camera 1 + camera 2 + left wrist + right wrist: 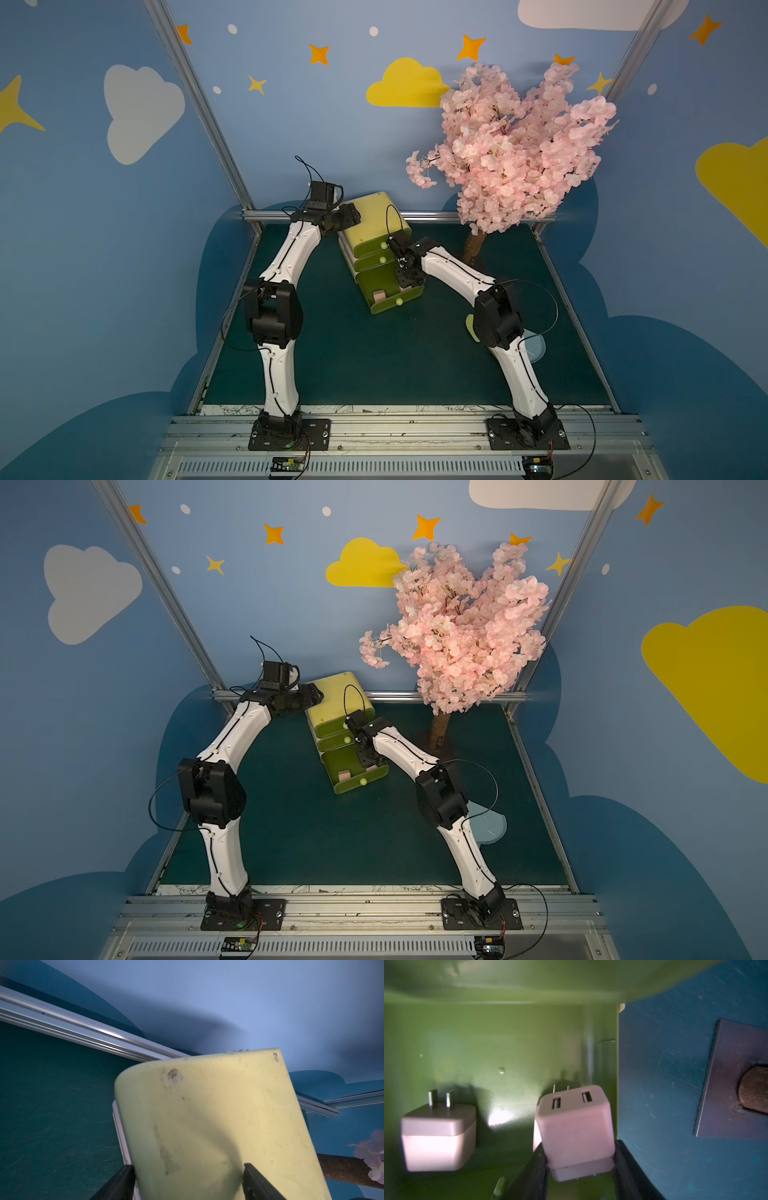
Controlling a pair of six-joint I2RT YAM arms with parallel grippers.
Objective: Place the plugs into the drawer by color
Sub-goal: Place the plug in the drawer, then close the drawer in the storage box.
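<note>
Our right tool (579, 1151) clenches a pastel pink cube-shaped plug (575, 1124), prongs pointing away; the yellow-green plastic chest's open bottom drawer (488, 1043) lies beneath.

Yellow-green drawer (370, 224); pink plugs (577, 1126); dark teal mat (374, 353); pink blossom tree (511, 145)

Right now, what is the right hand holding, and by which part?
A pink plug, pinched across two opposite sides, in the open bottom drawer.

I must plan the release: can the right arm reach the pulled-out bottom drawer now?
Probably yes: its jaws hold a pink plug over the bottom drawer, which stands pulled out and open from above.
</note>
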